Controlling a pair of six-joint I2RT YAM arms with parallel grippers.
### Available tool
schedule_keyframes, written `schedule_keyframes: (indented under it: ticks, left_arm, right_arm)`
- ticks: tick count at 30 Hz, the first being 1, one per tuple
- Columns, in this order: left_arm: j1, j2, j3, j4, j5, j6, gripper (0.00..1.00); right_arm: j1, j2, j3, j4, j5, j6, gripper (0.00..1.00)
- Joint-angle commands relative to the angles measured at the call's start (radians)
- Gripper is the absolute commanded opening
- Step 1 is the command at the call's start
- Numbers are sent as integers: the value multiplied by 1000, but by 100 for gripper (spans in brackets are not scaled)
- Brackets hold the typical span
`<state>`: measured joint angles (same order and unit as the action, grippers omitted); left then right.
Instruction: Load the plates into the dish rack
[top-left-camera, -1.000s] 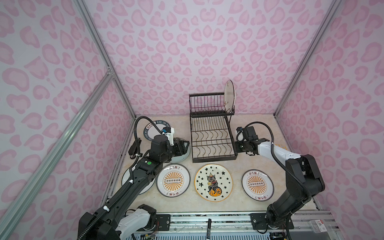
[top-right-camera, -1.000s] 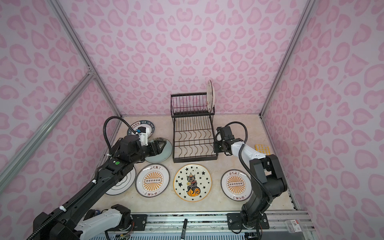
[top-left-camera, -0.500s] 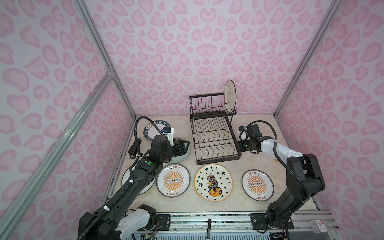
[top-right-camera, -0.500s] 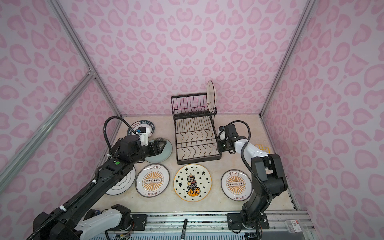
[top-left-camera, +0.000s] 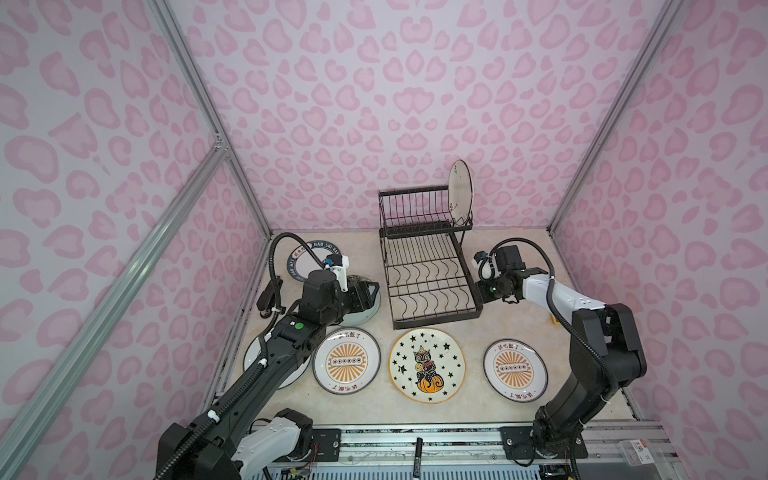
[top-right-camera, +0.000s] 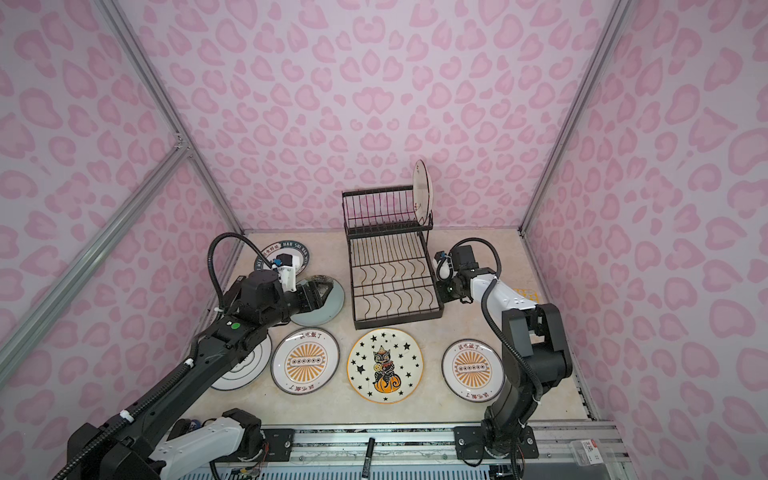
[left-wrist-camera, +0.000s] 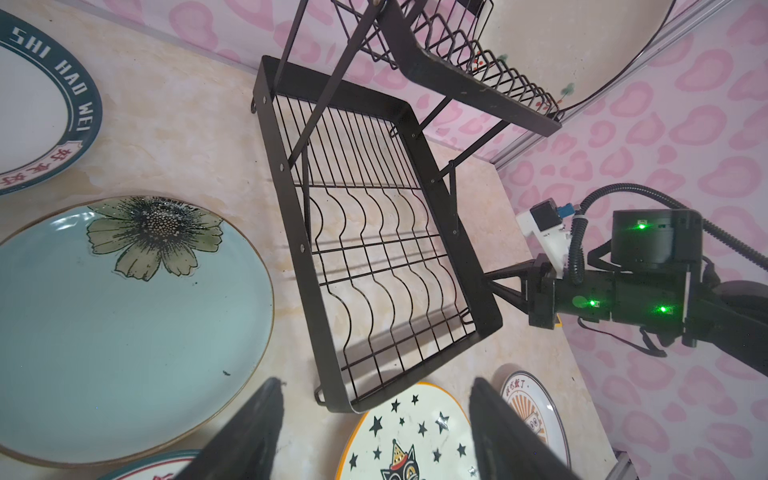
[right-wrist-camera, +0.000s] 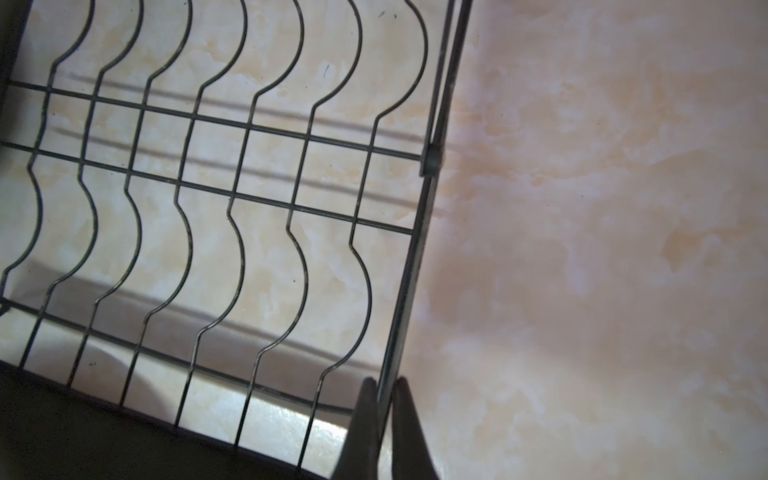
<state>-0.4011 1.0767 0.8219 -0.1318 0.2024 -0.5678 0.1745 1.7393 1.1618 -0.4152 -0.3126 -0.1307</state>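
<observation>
Right gripper pinches dish rack side rim; left gripper spread over teal plate beside rack. Tugging could tip rack, toppling upright plate on its upper tier.

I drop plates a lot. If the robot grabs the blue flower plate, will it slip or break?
Probably slippery: the blue flower plate looks glossy and lies flat, leaving little rim to pinch. Looks ceramic, so likely stiff but breakable.
</observation>
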Motion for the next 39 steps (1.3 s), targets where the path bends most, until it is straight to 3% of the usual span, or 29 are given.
schedule_keyframes:
  ticks: [1,18,29,30,33,39]
  left_arm:
    - [1,4,7,9,4,11,73]
    - [1,0,17,-2,1,16,73]
    - [1,-9,6,-12,-14,13,73]
    - [1,-9,5,-15,-19,11,73]
    - [1,-7,7,-27,-39,9,73]
    - [2,7,14,-52,-93,-10,75]
  right_arm:
    - [3,33,22,-10,-78,-100,0]
    - [42,52,41,-45,-123,-199,0]
    - [34,68,60,-50,-116,-164,0]
    - [34,65,57,-42,-112,-160,9]
    - [34,51,50,-22,-106,-146,18]
    - [25,7,40,24,-80,-103,24]
